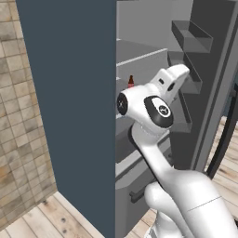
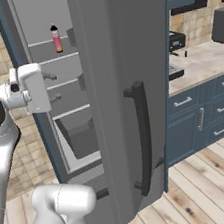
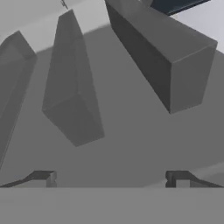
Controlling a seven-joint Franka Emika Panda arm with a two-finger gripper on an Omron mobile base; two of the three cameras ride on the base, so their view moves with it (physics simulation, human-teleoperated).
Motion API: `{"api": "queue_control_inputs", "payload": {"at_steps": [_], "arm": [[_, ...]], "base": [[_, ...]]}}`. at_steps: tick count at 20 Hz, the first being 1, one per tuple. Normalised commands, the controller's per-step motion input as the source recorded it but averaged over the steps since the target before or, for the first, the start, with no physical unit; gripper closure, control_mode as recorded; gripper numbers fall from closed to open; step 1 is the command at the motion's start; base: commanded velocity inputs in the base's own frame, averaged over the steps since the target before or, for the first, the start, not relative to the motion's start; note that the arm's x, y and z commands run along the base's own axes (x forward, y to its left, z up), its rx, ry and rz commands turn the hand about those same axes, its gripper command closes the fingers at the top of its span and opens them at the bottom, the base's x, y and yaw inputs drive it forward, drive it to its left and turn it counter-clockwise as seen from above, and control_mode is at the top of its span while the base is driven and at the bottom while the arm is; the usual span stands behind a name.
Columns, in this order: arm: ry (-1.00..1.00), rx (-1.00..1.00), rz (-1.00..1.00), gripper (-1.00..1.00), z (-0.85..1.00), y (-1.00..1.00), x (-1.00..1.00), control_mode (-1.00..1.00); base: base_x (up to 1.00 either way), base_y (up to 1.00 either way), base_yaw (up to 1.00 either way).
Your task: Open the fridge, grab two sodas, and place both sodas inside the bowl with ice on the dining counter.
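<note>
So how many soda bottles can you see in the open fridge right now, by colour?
Dark brown cola bottle: 1
Pink bottle with black cap: 1
Total: 2, both standing on fridge shelves, neither held.

You see only the cola bottle point(image 1: 130, 81) neck, mid-frame; the arm point(image 1: 148, 109) hides its body

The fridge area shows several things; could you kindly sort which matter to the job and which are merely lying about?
Job:
fridge, door open
pink bottle on a shelf
dark bottle on a shelf
gripper, open, empty

Lying about:
blue cabinets
worktop
</note>
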Motion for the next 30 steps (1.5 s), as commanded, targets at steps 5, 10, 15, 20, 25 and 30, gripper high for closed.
{"api": "queue_control_inputs", "payload": {"at_steps": [5,10,15,20,25,30], "arm": [[-0.11,0.0,0.0,-1.0,-0.04,-0.44,0.0,-1.0],[-0.08,0.0,0.0,-1.0,0.0,-0.47,0.0,-1.0],[-0.1,0.0,0.0,-1.0,0.0,-0.57,-0.11,-1.0],[-0.11,0.0,0.0,-1.0,0.0,-0.64,-0.26,-1.0],[-0.12,0.02,0.0,-1.0,0.0,-0.73,-0.32,-1.0],[-0.06,0.05,0.0,-1.0,0.0,-0.89,-0.14,-1.0]], "base": [[0.0,0.0,0.0],[0.0,0.0,0.0],[0.0,0.0,0.0],[0.0,0.0,0.0],[0.0,0.0,0.0],[0.0,0.0,0.0]]}}
